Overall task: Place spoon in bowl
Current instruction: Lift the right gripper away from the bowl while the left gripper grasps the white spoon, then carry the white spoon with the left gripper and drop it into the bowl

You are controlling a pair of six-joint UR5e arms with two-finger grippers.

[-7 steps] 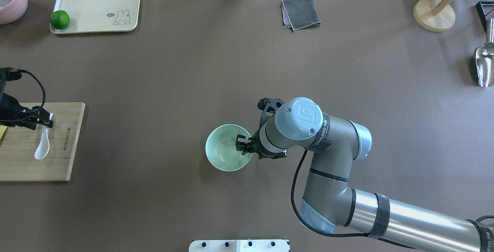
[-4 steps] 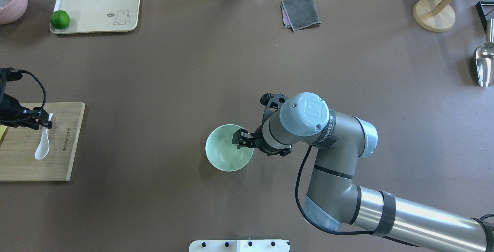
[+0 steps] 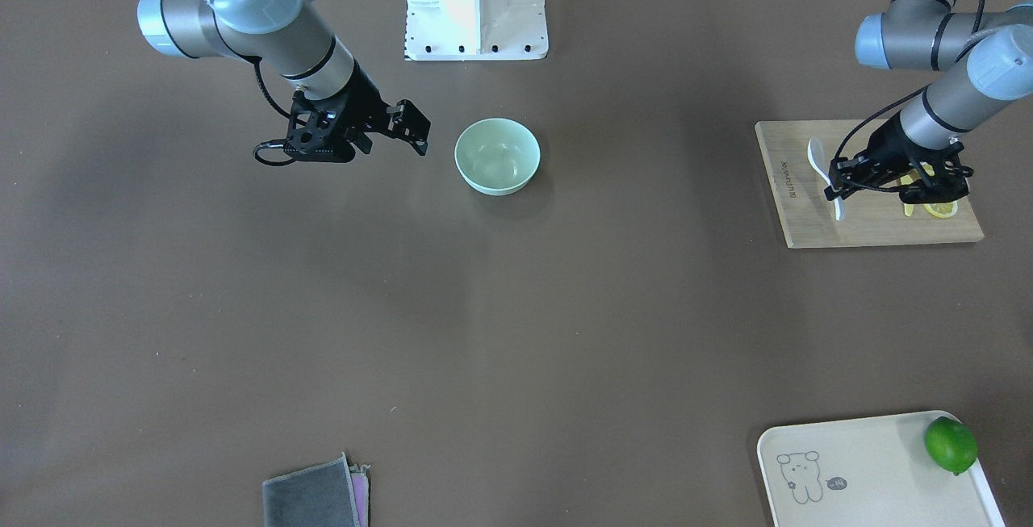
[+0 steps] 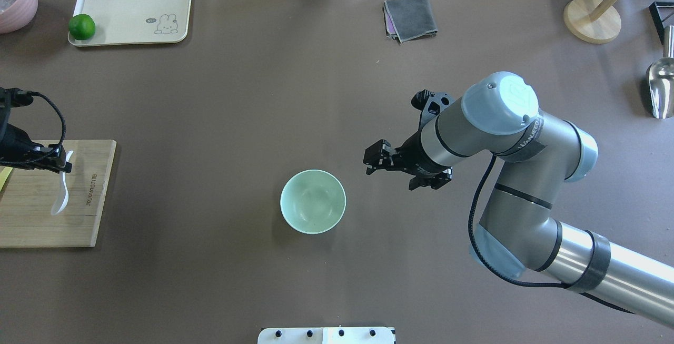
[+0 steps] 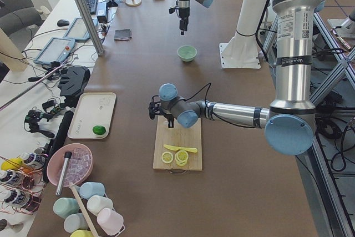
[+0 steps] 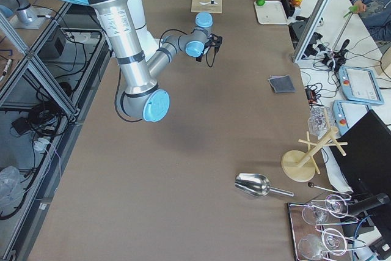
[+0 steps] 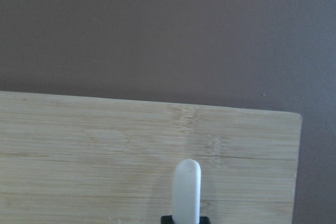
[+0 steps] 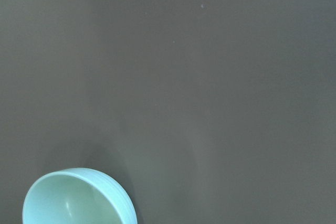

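1. The spoon (image 3: 818, 154) is seen over the bamboo cutting board (image 3: 871, 227) at the robot's left end of the table, with its scoop toward the robot's base. Whether it touches the board cannot be told.
2. The spoon's handle is pinched between the jaws of the left gripper (image 3: 836, 188). In the left wrist view the handle's rounded end is seen past the black fingertips (image 7: 167, 217).
3. Lemon slices (image 3: 936, 208) and a pale yellow knife (image 5: 180, 148) are laid on the same board, on the side of the gripper away from the bowl.
4. The mint-green bowl (image 4: 313, 204) is set upright near the table's middle, well apart from the board, and nothing is held in it. Only brown table cover (image 4: 200, 186) is seen between the two.
5. The right gripper (image 4: 371, 159) is held beside the bowl on the side away from the spoon, not touching it. Its jaws are spread and nothing is gripped.
6. A cream tray (image 4: 131, 12) with a lime (image 4: 81, 27) is placed at the far left corner, beside a pink bowl (image 4: 16, 4).
7. A folded grey cloth (image 4: 410, 17), a wooden stand (image 4: 592, 20) and a metal scoop (image 4: 661, 88) are found along the far and right edges.
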